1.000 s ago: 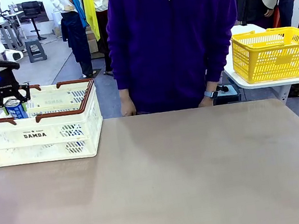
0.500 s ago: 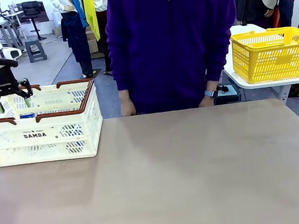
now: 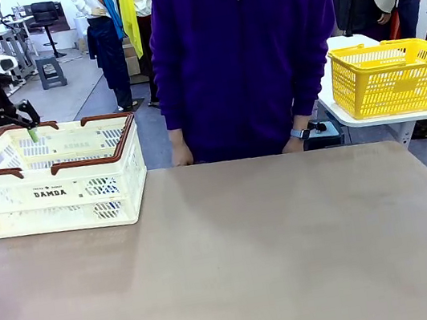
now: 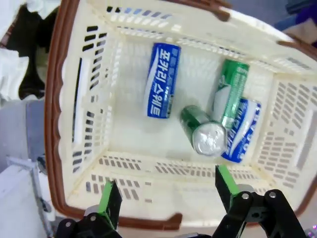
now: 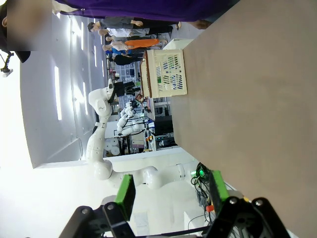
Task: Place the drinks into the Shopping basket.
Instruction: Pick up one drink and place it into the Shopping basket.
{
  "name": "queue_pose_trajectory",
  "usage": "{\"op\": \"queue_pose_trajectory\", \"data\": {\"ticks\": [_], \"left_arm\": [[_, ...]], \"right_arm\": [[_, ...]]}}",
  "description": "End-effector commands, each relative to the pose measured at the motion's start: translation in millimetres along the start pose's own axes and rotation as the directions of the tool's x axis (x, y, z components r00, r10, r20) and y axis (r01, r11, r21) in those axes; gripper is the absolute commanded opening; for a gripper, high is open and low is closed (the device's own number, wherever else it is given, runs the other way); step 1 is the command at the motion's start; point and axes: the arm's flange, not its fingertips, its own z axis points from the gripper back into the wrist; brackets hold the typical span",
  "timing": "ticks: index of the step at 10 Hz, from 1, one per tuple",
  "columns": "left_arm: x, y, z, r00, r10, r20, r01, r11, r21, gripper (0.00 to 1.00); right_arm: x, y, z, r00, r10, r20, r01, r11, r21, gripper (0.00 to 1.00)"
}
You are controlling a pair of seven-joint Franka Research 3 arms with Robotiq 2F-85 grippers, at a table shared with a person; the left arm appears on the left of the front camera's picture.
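Note:
The cream-white Shopping basket (image 3: 54,181) with its dark brown rim stands at the table's far left. In the left wrist view its floor (image 4: 126,124) carries two blue cans (image 4: 159,80) (image 4: 243,130) and two green cans (image 4: 233,89) (image 4: 200,130), all lying loose; one green can shows its silver top. My left gripper (image 3: 11,140) hangs open above the basket's left part, and its green-padded fingers (image 4: 109,198) hold nothing. My right gripper (image 5: 171,191) is open and empty, far from the basket (image 5: 168,74).
A person in a purple sweater (image 3: 249,49) stands at the far edge, both hands resting by the table's edge. A bright yellow mesh basket (image 3: 391,76) sits on a separate white table at the right. The tan tabletop (image 3: 254,259) spreads wide in front.
My left gripper let go of a blue can, which dropped into the basket. The gripper then rose and drifted left, staying open.

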Motion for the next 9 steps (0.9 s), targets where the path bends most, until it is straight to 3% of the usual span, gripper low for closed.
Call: {"op": "queue_pose_trajectory", "data": {"ticks": [1, 2, 3, 4, 5, 6, 7, 8, 9], "left_arm": [[-48.1, 17.7, 22.0, 0.993, -0.097, -0.062, 0.089, 0.989, -0.115, 1.00], [-83.0, 28.1, 35.5, 0.965, -0.213, -0.151, 0.182, 0.964, -0.194, 1.00], [-124.5, 45.6, 49.3, 0.927, -0.326, -0.183, 0.267, 0.920, -0.287, 1.00], [-166.5, 75.0, 64.7, 0.912, -0.377, -0.160, 0.288, 0.868, -0.404, 1.00], [-194.8, 106.1, 68.6, 0.903, -0.419, -0.099, 0.300, 0.777, -0.553, 1.00], [-216.7, 134.9, 60.8, 0.875, -0.469, -0.117, 0.267, 0.671, -0.692, 1.00], [-228.5, 155.0, 47.5, 0.896, -0.407, -0.179, 0.088, 0.556, -0.826, 1.00], [-227.8, 170.8, 27.3, 0.942, -0.083, -0.326, -0.269, 0.398, -0.877, 1.00], [-224.7, 178.3, 16.0, 0.932, 0.050, -0.360, -0.361, 0.244, -0.900, 1.00]], "right_arm": [[-1.6, 1.0, 0.2, 1.000, 0.023, 0.001, -0.023, 1.000, -0.011, 0.80], [-1.6, 1.0, 0.2, 1.000, 0.023, 0.001, -0.023, 1.000, -0.011, 0.80], [-1.6, 1.0, 0.2, 1.000, 0.023, 0.001, -0.023, 1.000, -0.011, 0.80], [-1.6, 1.0, 0.2, 1.000, 0.023, 0.001, -0.023, 1.000, -0.011, 0.80], [-1.6, 1.0, 0.2, 1.000, 0.023, 0.001, -0.023, 1.000, -0.011, 0.80], [-1.6, 1.0, 0.2, 1.000, 0.023, 0.001, -0.023, 1.000, -0.011, 0.80], [-1.6, 1.0, 0.2, 1.000, 0.023, 0.001, -0.023, 1.000, -0.011, 0.80], [-1.6, 1.0, 0.2, 1.000, 0.023, 0.001, -0.023, 1.000, -0.011, 0.80], [-1.6, 1.0, 0.2, 1.000, 0.023, 0.001, -0.023, 1.000, -0.011, 0.80]]}}
